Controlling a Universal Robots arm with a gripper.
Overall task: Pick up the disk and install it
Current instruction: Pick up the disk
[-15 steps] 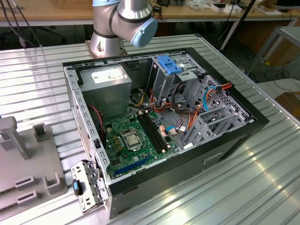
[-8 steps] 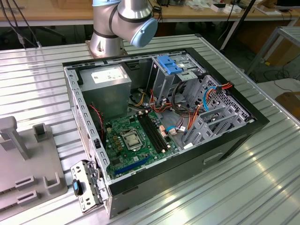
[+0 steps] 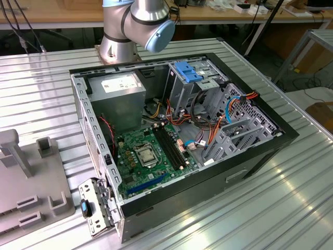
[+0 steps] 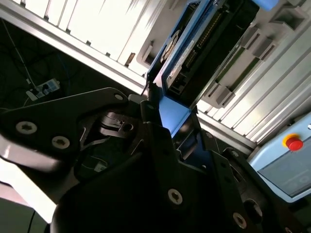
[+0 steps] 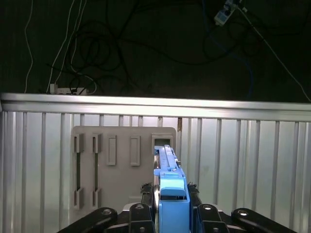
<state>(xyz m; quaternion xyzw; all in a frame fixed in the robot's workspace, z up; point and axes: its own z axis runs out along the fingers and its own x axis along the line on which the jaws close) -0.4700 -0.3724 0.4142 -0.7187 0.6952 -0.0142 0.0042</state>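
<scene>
We see the end effector [image 5: 169,195] pinching the disk [image 5: 167,162]: its dark fingers [image 5: 146,193] press on both sides of the blue-railed drive, which stands on edge between them and reaches out beyond the tips, over the grey holder [image 5: 121,160] on the ribbed worktop [image 5: 243,160]. We cannot tell whether the disk's far end touches the holder's slot. In the second wrist view the disk [image 4: 204,39] runs out from the end effector [image 4: 171,115] and the frame cuts off its far end. The rails hide the pad contact. In the exterior view the arm [image 3: 135,26] is cut off above its base, behind the open case [image 3: 99,151].
</scene>
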